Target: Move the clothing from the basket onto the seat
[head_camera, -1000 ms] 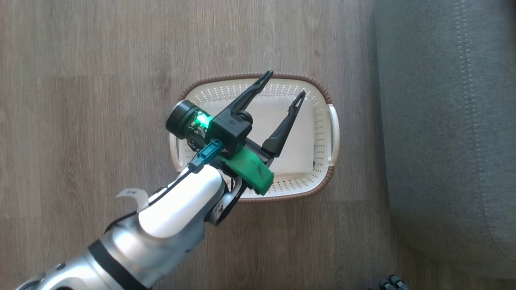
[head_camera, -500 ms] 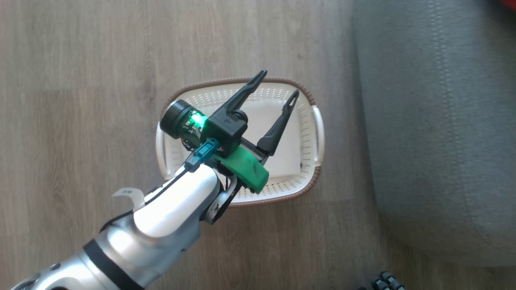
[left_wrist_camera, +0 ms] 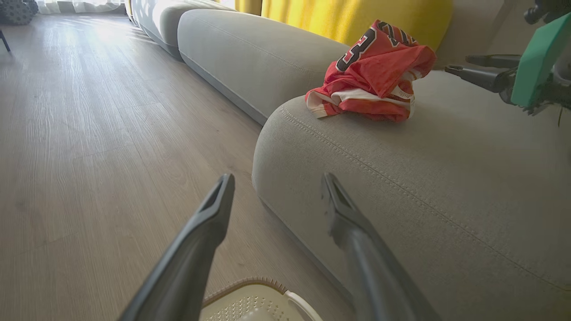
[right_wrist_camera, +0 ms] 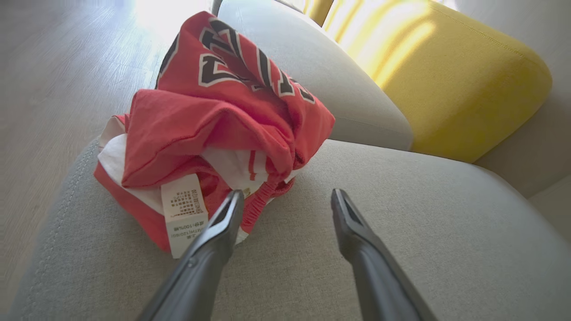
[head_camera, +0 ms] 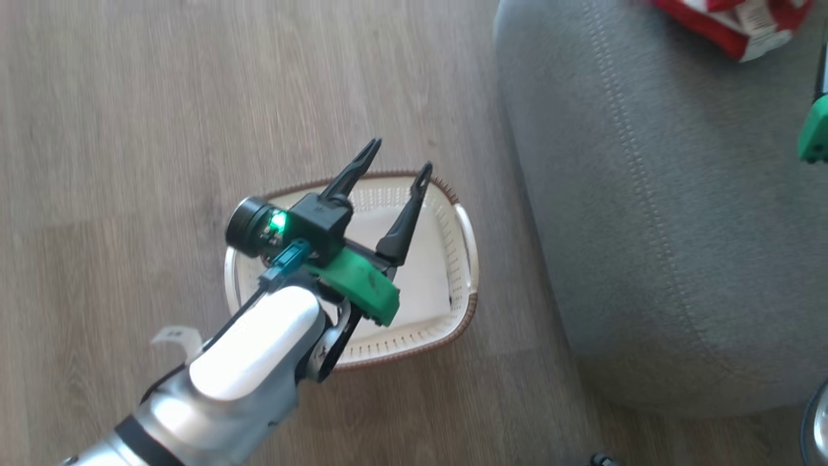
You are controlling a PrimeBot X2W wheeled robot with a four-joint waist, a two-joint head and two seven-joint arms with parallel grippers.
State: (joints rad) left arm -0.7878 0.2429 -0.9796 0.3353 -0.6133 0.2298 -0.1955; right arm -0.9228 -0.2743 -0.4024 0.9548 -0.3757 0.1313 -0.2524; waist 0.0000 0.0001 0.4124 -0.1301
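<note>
The red clothing (right_wrist_camera: 214, 111) lies in a crumpled heap on the grey seat (right_wrist_camera: 401, 223), its black-and-white lettering and a white care label showing. My right gripper (right_wrist_camera: 286, 194) is open just above the cushion, its left finger beside the heap's edge, holding nothing. The heap (head_camera: 731, 26) sits at the far end of the seat (head_camera: 647, 226). The cream basket (head_camera: 467, 239) stands on the floor by the seat with its white bottom bare. My left gripper (head_camera: 399, 158) hangs open over the basket's far rim. The left wrist view shows the clothing (left_wrist_camera: 374, 80) and the right gripper (left_wrist_camera: 458, 63).
Wooden floor (head_camera: 162, 129) spreads left of the basket. A yellow cushion (right_wrist_camera: 446, 80) leans on the sofa back behind the heap. A second grey sofa section (left_wrist_camera: 250, 58) runs further along. A shiny round part (head_camera: 818, 421) sits at the lower right edge.
The head camera has swung right, so the seat now takes up more of the view and the red clothing has come in at the top right. The left gripper stays open over the basket.
</note>
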